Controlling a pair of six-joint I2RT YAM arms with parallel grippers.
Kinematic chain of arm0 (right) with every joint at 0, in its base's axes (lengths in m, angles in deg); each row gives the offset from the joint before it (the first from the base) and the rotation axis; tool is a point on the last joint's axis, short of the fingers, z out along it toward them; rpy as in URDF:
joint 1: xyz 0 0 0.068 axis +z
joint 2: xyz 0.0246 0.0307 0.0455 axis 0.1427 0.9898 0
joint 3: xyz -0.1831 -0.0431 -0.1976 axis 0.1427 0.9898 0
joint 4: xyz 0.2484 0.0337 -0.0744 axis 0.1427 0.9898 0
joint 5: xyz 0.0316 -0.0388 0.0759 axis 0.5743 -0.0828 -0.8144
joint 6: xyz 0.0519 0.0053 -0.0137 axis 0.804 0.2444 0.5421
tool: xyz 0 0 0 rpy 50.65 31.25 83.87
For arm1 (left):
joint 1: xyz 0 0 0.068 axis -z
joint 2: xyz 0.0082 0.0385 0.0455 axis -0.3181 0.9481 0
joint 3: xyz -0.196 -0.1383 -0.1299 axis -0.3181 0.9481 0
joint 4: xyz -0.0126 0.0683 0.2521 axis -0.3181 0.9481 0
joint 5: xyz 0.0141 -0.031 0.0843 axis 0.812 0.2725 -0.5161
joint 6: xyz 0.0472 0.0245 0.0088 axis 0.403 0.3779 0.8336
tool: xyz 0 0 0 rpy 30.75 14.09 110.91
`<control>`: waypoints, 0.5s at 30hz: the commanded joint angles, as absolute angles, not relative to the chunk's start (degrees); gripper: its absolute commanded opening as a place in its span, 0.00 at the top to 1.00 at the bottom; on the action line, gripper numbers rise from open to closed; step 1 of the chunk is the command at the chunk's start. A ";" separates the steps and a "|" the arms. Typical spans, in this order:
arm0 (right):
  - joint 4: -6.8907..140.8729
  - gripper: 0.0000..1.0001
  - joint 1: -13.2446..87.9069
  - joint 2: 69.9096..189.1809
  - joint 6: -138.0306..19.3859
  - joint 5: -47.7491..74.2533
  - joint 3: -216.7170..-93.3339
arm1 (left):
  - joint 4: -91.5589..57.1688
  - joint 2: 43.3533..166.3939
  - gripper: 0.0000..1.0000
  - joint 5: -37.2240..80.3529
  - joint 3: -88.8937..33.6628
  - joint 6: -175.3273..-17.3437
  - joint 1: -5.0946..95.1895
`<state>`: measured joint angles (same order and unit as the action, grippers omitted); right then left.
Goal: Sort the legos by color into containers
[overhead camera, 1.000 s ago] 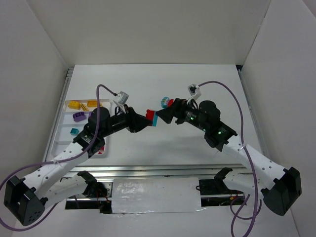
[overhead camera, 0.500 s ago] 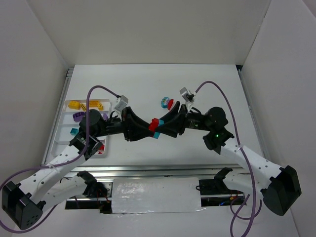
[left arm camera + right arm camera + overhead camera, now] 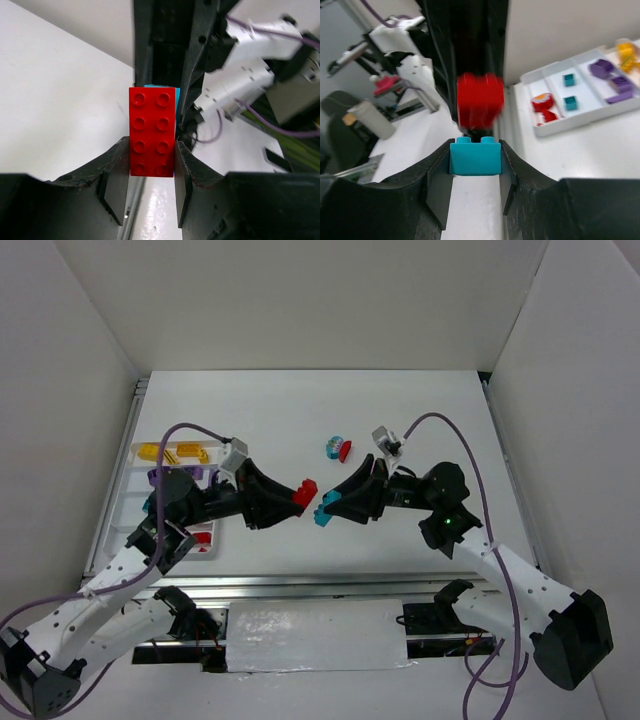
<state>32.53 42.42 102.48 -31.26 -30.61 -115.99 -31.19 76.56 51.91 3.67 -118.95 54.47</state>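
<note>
Holding red brick (image 3: 152,131), left jaws, teal brick (image 3: 475,158), right jaws

1. No word, number, brand or sign can be read anywhere I look.
2. The studs on the red brick (image 3: 152,131) and the teal brick (image 3: 475,152) show no legible lettering.
3. The rounded pieces (image 3: 338,449) on the tabletop, well right of the tray (image 3: 570,121), carry a print too small to make out.
</note>
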 commanded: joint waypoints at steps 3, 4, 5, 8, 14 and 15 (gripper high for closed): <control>28.79 1.00 38.00 101.98 -34.50 -38.42 -114.46 | -30.65 72.09 1.00 47.31 1.14 -118.15 51.33; 27.21 1.00 38.00 103.38 -33.45 -38.95 -114.46 | -30.56 72.44 1.00 47.49 0.87 -118.15 51.24; 26.41 1.00 37.83 104.09 -33.01 -39.31 -114.55 | -30.56 72.62 1.00 47.58 1.05 -118.24 51.24; 28.41 1.00 36.86 105.68 -33.78 -38.09 -115.07 | -28.12 72.36 1.00 41.20 0.17 -117.89 51.07; 45.12 1.00 36.68 105.24 -38.28 -15.07 -118.68 | 7.44 74.19 1.00 -9.43 -8.17 -129.11 44.60; 44.52 1.00 36.68 104.55 -36.88 -13.31 -117.90 | 13.15 74.99 1.00 -12.68 -8.96 -135.67 41.61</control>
<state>40.46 37.07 105.70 -35.99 -23.33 -115.51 -6.21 73.48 16.02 -5.01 -124.11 47.74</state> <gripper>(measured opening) 0.438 0.469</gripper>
